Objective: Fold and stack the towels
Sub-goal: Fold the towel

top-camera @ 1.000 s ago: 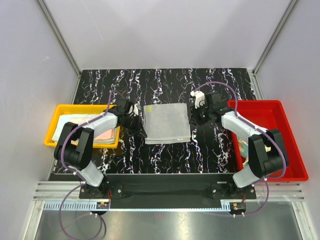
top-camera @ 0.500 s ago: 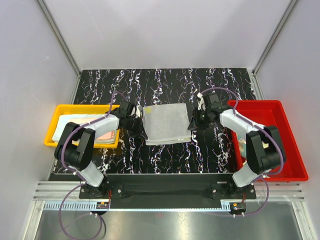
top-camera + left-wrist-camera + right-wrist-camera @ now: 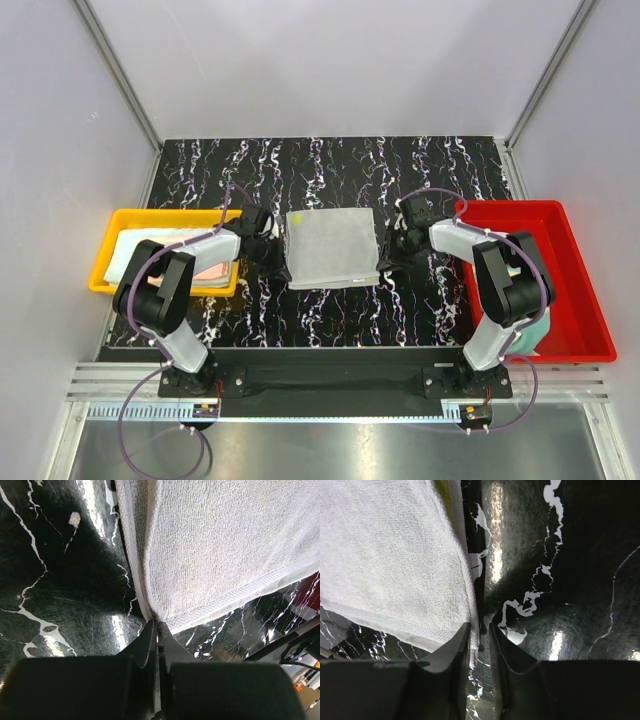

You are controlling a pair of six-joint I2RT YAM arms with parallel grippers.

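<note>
Left tool [image 3: 157, 628]: fingers pressed shut at the towel's [image 3: 332, 246] near-left corner; whether they pinch cloth cannot be seen.
Right tool [image 3: 479, 630]: fingers narrowly parted, astride the towel's near-right edge.
Towel: flat, mid-tabletop [image 3: 330, 165], between both tools.
Left: yellow tray [image 3: 120, 218] holding folded cloths [image 3: 135, 250].
Right: red tray [image 3: 560, 208], beside the right arm.

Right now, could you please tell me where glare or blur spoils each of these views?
Top external: evenly lit and sharp, the towel casting little shadow. Left wrist: towel weave crisp, the left gripper a dark blur, glare streaks on the table. Right wrist: the right gripper out of focus, bright glare patches on the table.
</note>
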